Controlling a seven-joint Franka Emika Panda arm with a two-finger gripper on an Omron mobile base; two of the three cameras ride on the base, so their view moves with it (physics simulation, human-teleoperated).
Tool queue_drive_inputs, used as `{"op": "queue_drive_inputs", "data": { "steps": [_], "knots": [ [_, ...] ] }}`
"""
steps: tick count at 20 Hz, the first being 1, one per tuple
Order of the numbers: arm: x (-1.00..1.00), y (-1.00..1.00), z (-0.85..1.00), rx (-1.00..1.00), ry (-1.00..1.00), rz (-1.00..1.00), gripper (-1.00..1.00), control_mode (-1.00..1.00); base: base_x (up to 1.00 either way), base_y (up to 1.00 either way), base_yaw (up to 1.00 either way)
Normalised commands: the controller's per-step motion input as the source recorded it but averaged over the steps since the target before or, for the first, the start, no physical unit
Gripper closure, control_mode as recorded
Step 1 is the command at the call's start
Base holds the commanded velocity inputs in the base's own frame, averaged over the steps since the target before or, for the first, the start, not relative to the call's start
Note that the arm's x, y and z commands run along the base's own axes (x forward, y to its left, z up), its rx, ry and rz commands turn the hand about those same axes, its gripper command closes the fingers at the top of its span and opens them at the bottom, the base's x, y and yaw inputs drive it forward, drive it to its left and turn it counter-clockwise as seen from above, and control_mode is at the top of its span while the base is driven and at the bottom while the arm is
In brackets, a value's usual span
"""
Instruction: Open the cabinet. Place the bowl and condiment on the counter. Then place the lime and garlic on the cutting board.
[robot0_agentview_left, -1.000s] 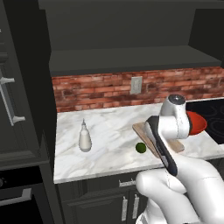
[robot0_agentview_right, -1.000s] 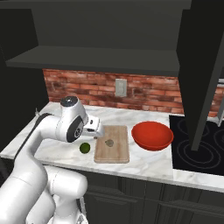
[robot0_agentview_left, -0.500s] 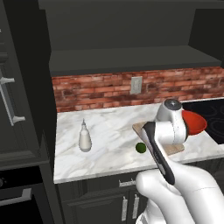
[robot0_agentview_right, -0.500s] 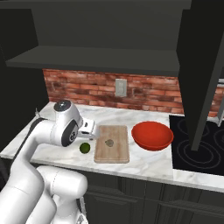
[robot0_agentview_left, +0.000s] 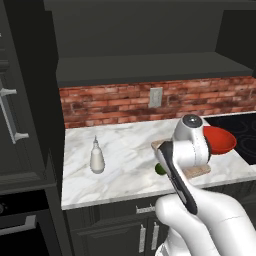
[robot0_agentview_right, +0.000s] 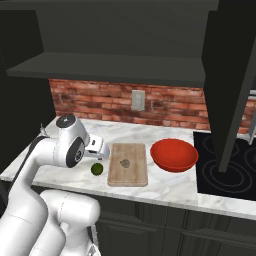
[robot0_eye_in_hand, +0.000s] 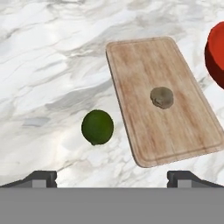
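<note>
Hand view puts the lime (robot0_eye_in_hand: 97, 127) on bare marble just beside the long edge of the cutting board (robot0_eye_in_hand: 192, 131), not touching it, with the garlic (robot0_eye_in_hand: 162, 97) already lying near the middle of the board and the red bowl (robot0_eye_in_hand: 216, 54) at the frame's edge. My hand (robot0_eye_in_hand: 112, 177) hangs above with its tips spread as wide as they go and nothing between them. The worry from here is the lime itself: it is round and sits on slick stone, so if I come down off-centre one fingertip could nudge it and send it rolling, perhaps toward the front edge of the surface (robot0_agentview_right: 165, 187), which it lies close to in the right base view. A closing hand could also catch the board's rim and shift it, disturbing the garlic. When I set the lime down it may roll off the board or bump the garlic unless I release it low. Around this, the surface is white-grey veined marble; the condiment (robot0_agentview_left: 96, 157) stands well apart to the left, the bowl sits between the board and the black stovetop (robot0_agentview_right: 227, 167). Behind runs a red brick backsplash (robot0_agentview_right: 165, 107) with a wall outlet (robot0_agentview_right: 137, 100), and the cabinet (robot0_agentview_right: 227, 75) above hangs with a dark door swung open.
</note>
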Motion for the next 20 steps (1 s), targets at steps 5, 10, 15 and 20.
{"op": "queue_drive_inputs", "data": {
  "steps": [5, 10, 15, 20],
  "knots": [
    [0.00, 0.15, 0.00, 0.00, 0.00, 0.00, -1.00, -1.00, 0.00, 0.00, 0.00],
    [0.05, 0.02, 0.00, 0.00, 0.00, 0.00, -1.00, -1.00, 0.00, 0.00, 0.00],
    [0.05, 0.00, -0.01, 0.00, 0.00, 0.00, -1.00, -1.00, 0.00, 0.00, 0.00],
    [0.00, 0.03, -0.06, 0.00, 0.00, 0.00, -1.00, -1.00, 0.00, 0.00, 0.00]
  ]
}}
